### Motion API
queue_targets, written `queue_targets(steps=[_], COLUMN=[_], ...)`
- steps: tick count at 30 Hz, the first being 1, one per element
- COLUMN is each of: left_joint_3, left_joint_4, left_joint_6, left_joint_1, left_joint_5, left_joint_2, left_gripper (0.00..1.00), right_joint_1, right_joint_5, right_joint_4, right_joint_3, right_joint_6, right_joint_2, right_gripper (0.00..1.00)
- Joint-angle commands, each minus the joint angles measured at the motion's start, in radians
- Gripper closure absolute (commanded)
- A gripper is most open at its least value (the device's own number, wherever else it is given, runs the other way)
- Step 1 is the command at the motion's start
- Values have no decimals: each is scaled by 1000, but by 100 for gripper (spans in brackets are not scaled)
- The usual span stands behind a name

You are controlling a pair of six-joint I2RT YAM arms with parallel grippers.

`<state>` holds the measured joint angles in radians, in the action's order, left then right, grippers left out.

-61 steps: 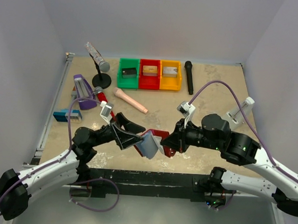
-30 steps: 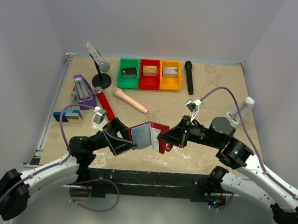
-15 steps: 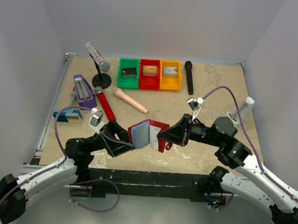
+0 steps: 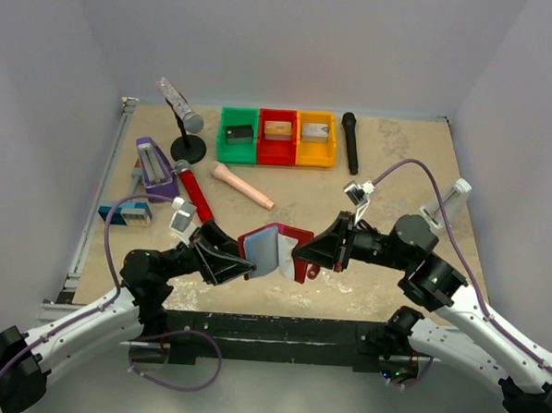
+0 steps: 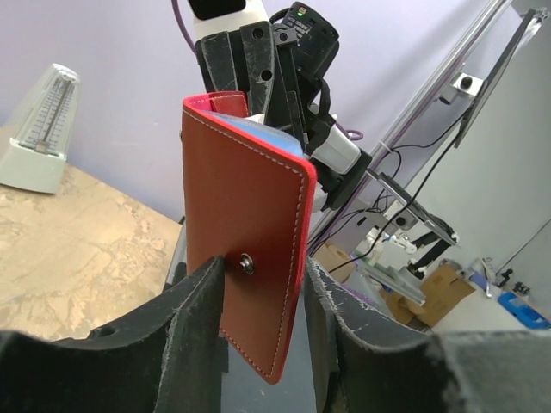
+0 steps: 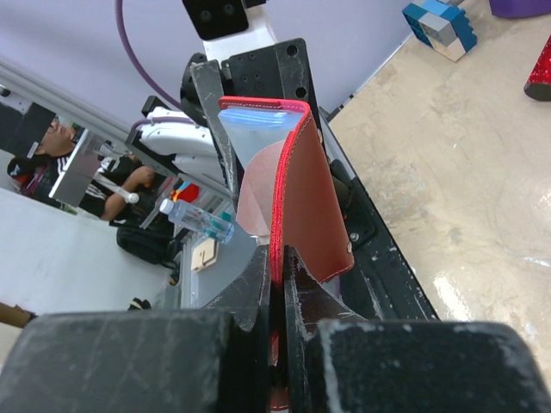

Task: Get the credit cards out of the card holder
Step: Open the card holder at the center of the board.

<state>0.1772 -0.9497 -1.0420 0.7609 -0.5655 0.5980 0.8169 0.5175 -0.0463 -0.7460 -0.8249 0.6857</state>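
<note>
Card holder (image 5: 250, 198): dark red cover, leather-like, smooth, low sheen, with pale stitching along the edge. Snap (image 5: 248, 262): small, shiny metal. Inner pockets (image 6: 258, 142): clear bluish plastic, glossy. Left fingers (image 5: 194, 318): black, matt, with rough fuzzy edges. Table (image 6: 448, 172): beige, mottled like stone, faint gloss. Bins (image 4: 277, 155): bright smooth plastic. Left arm (image 4: 75, 324): white shell, glossy plastic.
</note>
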Motion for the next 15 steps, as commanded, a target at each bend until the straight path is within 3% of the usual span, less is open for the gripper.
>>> queue_targets(steps=[1, 15], left_joint_3=[56, 59], left_joint_4=[71, 106], left_joint_6=[68, 86], left_joint_1=[5, 3], left_joint_5=[21, 36], left_joint_2=[-33, -58], left_gripper=[53, 63], right_joint_1=[-4, -5], right_joint_5=[29, 23], right_joint_4=[14, 16], right_joint_3=[-44, -33], right_joint_6=[30, 36], right_joint_2=[-9, -25], right_gripper=[100, 100])
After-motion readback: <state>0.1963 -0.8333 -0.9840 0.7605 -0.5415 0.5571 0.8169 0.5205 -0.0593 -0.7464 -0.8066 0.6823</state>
